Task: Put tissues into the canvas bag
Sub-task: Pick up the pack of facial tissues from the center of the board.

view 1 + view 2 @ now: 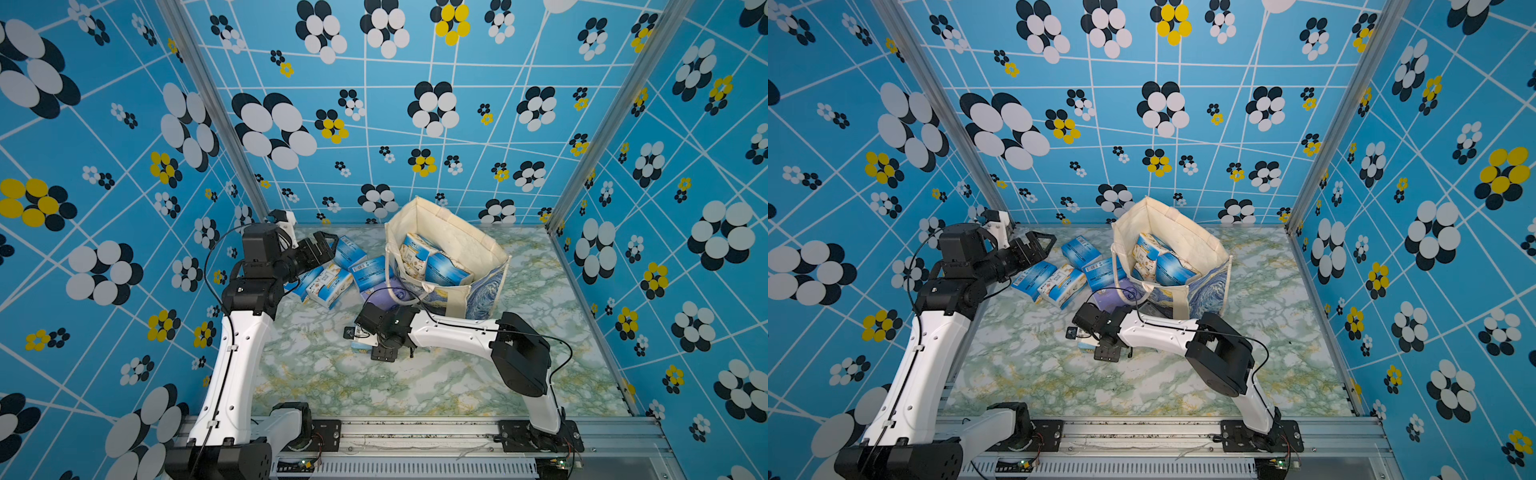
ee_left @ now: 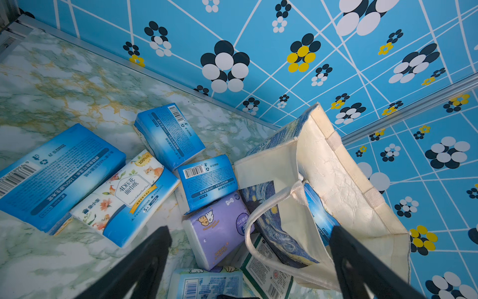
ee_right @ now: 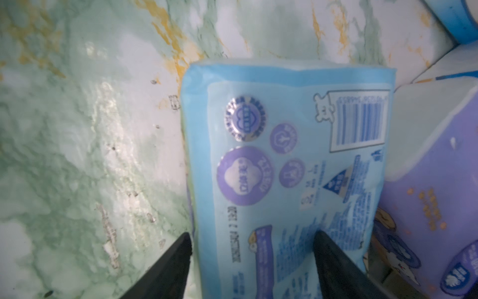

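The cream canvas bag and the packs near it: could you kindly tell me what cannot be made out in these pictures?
- Cream canvas bag: in both top views, its lower contents are hidden under the upper blue and white packs.
- Pale blue plastic-wrapped pack: right wrist view, print blurred; whether the right gripper pinches it is unclear.
- Green-white pack: left wrist view, cut off by the picture's edge, partly under the bag.

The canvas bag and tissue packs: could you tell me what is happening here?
The cream canvas bag with blue swirl print already holds several plastic-wrapped tissue packs. The right gripper sits over a pale blue pack on the marble table; whether it grips is unclear. The left gripper hangs open above the loose packs beside the bag.
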Controlling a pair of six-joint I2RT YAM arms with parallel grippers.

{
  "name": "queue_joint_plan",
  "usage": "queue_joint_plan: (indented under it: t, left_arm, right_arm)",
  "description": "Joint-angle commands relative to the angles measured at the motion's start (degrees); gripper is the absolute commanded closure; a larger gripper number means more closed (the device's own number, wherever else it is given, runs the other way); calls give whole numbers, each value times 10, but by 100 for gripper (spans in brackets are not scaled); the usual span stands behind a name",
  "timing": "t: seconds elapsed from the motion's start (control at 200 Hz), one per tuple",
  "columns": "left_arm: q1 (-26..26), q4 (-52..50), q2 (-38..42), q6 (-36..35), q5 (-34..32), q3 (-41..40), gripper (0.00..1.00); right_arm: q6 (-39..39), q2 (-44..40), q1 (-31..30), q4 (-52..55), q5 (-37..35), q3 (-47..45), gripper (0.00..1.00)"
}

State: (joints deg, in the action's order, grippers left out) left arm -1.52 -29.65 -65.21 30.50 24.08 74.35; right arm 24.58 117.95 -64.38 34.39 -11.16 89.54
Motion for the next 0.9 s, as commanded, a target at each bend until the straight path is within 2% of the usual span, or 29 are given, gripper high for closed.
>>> queue_joint_plan:
  t: [0.0, 0.23, 0.32, 0.39, 0.645, 0.895]
  left_arm:
    - [-10, 10, -7, 1, 11, 0, 1]
    - [-13, 11, -4, 1, 14, -2, 1]
    - [-15, 12, -1, 1, 15, -5, 1]
    - [-16, 11, 0, 1, 15, -4, 1]
    - [-25, 0, 4, -8, 11, -1, 1]
    - [-32, -8, 3, -16, 2, -8, 1]
  right_arm:
    - [-4, 18, -3, 28, 3, 17, 30]
    - [-11, 22, -3, 36, 10, 36, 58]
    - [-14, 16, -3, 37, 14, 36, 75]
    - [-16, 11, -3, 39, 15, 39, 84]
    - [-42, -54, -3, 44, 63, 49, 96]
    - [-83, -126, -3, 38, 122, 61, 98]
